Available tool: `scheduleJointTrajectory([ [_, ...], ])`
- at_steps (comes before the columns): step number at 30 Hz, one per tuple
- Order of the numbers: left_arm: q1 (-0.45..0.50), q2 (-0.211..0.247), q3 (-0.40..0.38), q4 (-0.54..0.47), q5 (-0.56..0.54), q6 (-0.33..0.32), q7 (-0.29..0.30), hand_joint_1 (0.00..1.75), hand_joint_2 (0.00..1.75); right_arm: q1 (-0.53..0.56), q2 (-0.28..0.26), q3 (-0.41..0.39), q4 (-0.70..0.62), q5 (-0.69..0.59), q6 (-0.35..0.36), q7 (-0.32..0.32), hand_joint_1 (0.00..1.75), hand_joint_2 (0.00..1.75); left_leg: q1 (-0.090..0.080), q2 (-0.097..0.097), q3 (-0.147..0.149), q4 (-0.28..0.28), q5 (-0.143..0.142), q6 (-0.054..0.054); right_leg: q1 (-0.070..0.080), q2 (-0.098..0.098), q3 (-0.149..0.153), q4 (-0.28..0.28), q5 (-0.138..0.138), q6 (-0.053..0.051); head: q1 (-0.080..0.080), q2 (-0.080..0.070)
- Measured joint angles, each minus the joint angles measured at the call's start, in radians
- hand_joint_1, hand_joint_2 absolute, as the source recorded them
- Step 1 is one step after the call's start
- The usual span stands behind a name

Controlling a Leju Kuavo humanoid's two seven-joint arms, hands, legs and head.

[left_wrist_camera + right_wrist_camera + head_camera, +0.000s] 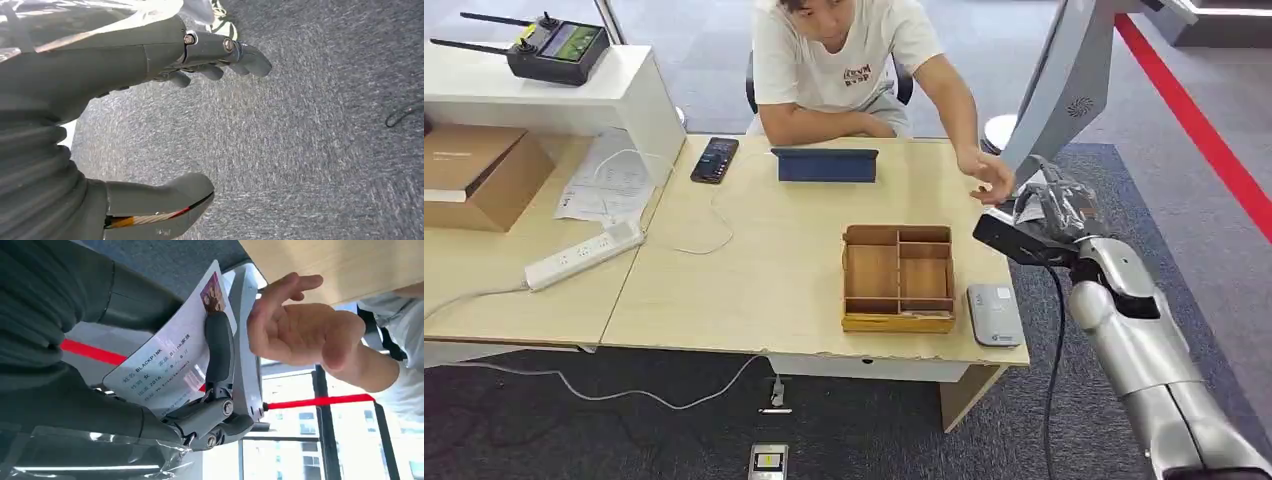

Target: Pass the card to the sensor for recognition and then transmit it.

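Head view: your right robot hand (1052,208) is raised beside the far right corner of the worktop (754,270), close to the person's hand (990,180), which reaches toward it. The sensor (994,314), a grey pad, lies at the near right edge of the worktop, just beside the wooden tray (898,278), well apart from the robot hand. You cannot make out the card here. Judging by this, the card is in hand at the handover point; whether the sensor step is done you cannot tell from these pictures, and the release to the person is still ahead.

Left wrist view: your left robot hand (165,100) hangs over grey carpet, fingers (220,55) apart from the thumb, holding nothing.

Right wrist view: the right robot hand (150,405) is clamped on the card (165,360), a dark finger (219,347) pressed across its face. The person's hand (300,325) is open just beside the card's edge, not touching it. The card shows a small photo and the word "BLACKPINK"; the other lines of small print are too fine to read surely.
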Motion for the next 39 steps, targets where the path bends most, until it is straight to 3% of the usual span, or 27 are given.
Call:
scheduleJointTrajectory([
  [9, -0.001, 0.000, -0.019, 0.000, -0.027, -0.013, -0.020, 0.00, 1.75, -0.072, 0.069, 0.012, 0.009, 0.096, -0.025, -0.034, 1.75, 1.75, 0.000, 0.000, 0.000, 0.000, 0.000, 0.000, 0.000, 0.000, -0.001, 0.001, 0.000, 0.000, -0.001, 0.000],
  [20, -0.001, 0.000, -0.029, 0.000, -0.033, -0.013, -0.014, 0.00, 1.75, -0.146, 0.142, 0.039, 0.113, 0.101, -0.054, -0.070, 1.71, 1.75, 0.000, 0.000, -0.001, 0.000, 0.000, 0.000, 0.000, 0.000, -0.001, 0.001, 0.000, 0.000, 0.000, 0.000],
  [21, -0.001, 0.000, -0.032, 0.000, -0.035, -0.014, -0.012, 0.00, 1.75, -0.148, 0.145, 0.041, 0.121, 0.100, -0.056, -0.072, 1.61, 1.75, 0.000, 0.000, -0.001, 0.000, 0.000, 0.000, 0.000, 0.000, -0.001, 0.001, 0.000, 0.000, 0.000, 0.000],
  [22, -0.001, 0.000, -0.033, 0.000, -0.035, -0.017, -0.010, 0.00, 1.75, -0.150, 0.149, 0.043, 0.129, 0.099, -0.059, -0.072, 0.98, 1.75, 0.000, 0.000, -0.001, 0.000, 0.000, 0.000, 0.000, 0.000, -0.001, 0.001, 0.000, 0.000, 0.000, 0.000],
  [23, 0.000, 0.000, -0.034, 0.000, -0.035, -0.017, -0.008, 0.00, 1.75, -0.151, 0.153, 0.043, 0.136, 0.099, -0.061, -0.074, 0.03, 1.75, 0.000, 0.000, -0.001, 0.000, 0.000, 0.000, 0.000, 0.000, -0.001, 0.001, 0.000, 0.000, 0.000, 0.000],
  [39, 0.000, 0.000, -0.045, 0.000, -0.029, -0.016, -0.013, 0.00, 1.75, -0.168, 0.183, 0.071, 0.219, 0.046, -0.152, -0.085, 0.00, 1.75, 0.000, 0.000, -0.001, 0.000, 0.000, 0.000, 0.000, 0.000, -0.002, 0.001, 0.000, 0.000, 0.000, 0.000],
])
